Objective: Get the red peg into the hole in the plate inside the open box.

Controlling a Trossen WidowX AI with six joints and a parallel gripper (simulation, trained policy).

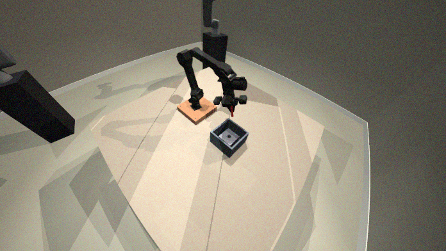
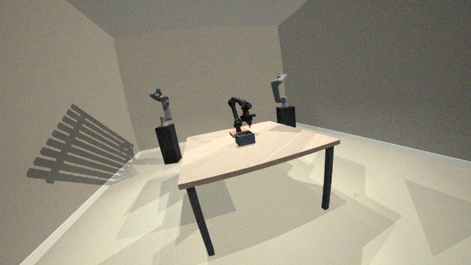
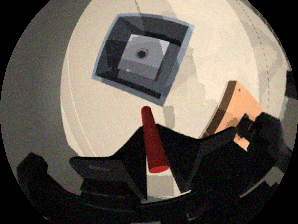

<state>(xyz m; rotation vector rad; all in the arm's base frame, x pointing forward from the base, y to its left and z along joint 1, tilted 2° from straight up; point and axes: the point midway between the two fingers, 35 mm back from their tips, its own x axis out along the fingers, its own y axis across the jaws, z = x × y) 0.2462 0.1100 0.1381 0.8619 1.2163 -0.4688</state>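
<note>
The red peg (image 1: 232,112) (image 2: 250,126) (image 3: 151,140) is held by my gripper (image 1: 231,107) (image 2: 250,123) (image 3: 149,128), which is shut on it. The peg points down out of the fingers, slightly tilted in the top view, and hangs above the table in the air. The open dark blue-grey box (image 1: 220,145) (image 2: 245,139) (image 3: 176,65) stands on the table, beyond the peg's tip in the wrist view. The peg is outside the box outline there. The light grey plate (image 1: 228,141) (image 3: 156,51) lies at the box bottom, with its dark round hole (image 1: 229,136) (image 3: 142,54) uncovered.
The arm's orange base board (image 1: 196,117) (image 3: 240,102) lies behind the box, near the gripper. The box walls (image 1: 238,143) rise around the plate. Other grey arms on black pedestals (image 2: 168,143) (image 2: 285,116) stand beyond the wooden table (image 2: 216,162).
</note>
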